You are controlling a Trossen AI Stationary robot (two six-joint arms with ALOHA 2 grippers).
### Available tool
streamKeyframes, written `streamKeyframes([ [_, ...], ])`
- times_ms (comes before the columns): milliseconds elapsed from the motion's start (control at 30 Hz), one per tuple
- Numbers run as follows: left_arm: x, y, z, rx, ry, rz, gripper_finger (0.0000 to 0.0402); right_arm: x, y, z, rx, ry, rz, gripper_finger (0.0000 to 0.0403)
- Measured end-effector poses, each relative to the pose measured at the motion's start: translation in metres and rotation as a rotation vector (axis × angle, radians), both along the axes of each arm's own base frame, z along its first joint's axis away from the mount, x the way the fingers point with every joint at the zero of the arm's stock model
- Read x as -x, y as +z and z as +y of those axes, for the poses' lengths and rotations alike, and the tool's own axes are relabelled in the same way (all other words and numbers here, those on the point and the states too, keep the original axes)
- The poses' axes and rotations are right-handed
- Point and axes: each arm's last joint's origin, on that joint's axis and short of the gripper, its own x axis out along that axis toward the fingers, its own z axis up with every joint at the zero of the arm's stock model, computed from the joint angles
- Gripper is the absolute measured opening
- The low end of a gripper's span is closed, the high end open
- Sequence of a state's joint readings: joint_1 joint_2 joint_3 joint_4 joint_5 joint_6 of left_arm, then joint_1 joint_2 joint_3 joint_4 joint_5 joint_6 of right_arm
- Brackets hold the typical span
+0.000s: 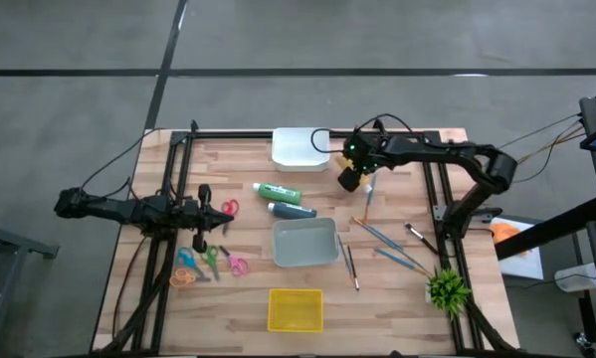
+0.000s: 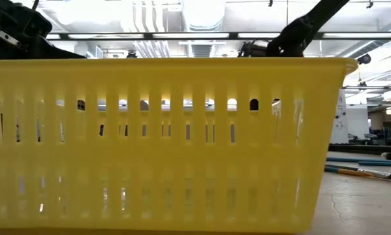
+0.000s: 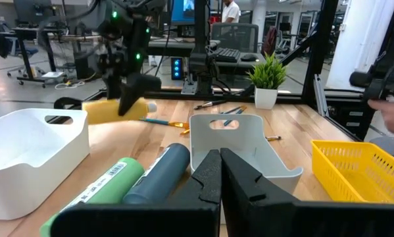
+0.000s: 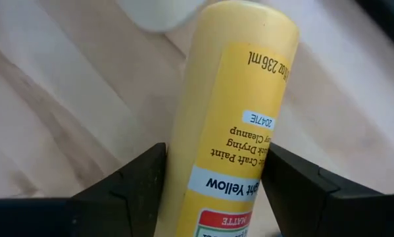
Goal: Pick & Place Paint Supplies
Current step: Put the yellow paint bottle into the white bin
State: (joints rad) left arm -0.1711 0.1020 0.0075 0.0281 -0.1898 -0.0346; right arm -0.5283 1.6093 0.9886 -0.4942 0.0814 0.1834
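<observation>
In the low view the yellow basket (image 2: 162, 143) hides almost everything. Just beside the white bin (image 1: 299, 147), the right gripper (image 1: 351, 177) fingers clamp the yellow tube (image 4: 229, 125). The left gripper (image 1: 200, 211) fingers are pressed together, empty.

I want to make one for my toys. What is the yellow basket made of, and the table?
The basket looks like shiny moulded plastic: thin walls cut with even slots, light showing through them in the low view. The table looks like pale wood, with plank lines and grain on top.
</observation>
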Motion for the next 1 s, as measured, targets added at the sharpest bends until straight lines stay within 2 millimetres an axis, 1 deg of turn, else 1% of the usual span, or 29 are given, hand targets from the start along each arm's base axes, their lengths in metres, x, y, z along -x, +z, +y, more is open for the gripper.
streamKeyframes([
  [133, 0.0, 0.0, 0.0, 0.0, 0.0, -0.001, 0.0, 0.005, 0.031, 0.002, 0.091, 0.02, -0.075, 0.0224],
  [233, 0.0, 0.0, 0.0, 0.0, 0.0, -0.001, 0.0, 0.009, 0.053, 0.004, 0.173, 0.106, -0.102, 0.0224],
  [300, 0.0, 0.0, 0.0, 0.0, 0.0, 0.0, 0.0, 0.01, 0.067, 0.005, 0.244, 0.194, -0.105, 0.0224],
  [400, 0.0, 0.0, 0.0, 0.0, 0.0, 0.0, 0.0, 0.007, 0.084, 0.003, 0.34, 0.307, -0.102, 0.0224],
  [500, 0.0, 0.0, 0.0, 0.0, 0.0, 0.0, 0.0, -0.003, 0.095, -0.001, 0.405, 0.429, -0.09, 0.0224],
  [600, 0.0, 0.0, 0.0, 0.0, 0.0, -0.001, 0.0, -0.019, 0.102, -0.008, 0.443, 0.605, -0.104, 0.0224],
  [667, 0.0, 0.0, 0.0, 0.0, 0.0, 0.0, 0.0, -0.033, 0.105, -0.015, 0.464, 0.665, -0.103, 0.0224],
  [767, 0.0, 0.0, 0.0, 0.0, 0.0, -0.001, 0.0, -0.055, 0.106, -0.028, 0.491, 0.702, -0.092, 0.0224],
  [833, 0.0, 0.0, 0.0, 0.0, 0.001, 0.0, 0.0, -0.069, 0.103, -0.037, 0.493, 0.705, -0.075, 0.0224],
  [1000, 0.0, 0.0, 0.0, 0.0, 0.0, 0.0, 0.0, -0.097, 0.096, -0.053, 0.474, 0.734, -0.034, 0.0224],
])
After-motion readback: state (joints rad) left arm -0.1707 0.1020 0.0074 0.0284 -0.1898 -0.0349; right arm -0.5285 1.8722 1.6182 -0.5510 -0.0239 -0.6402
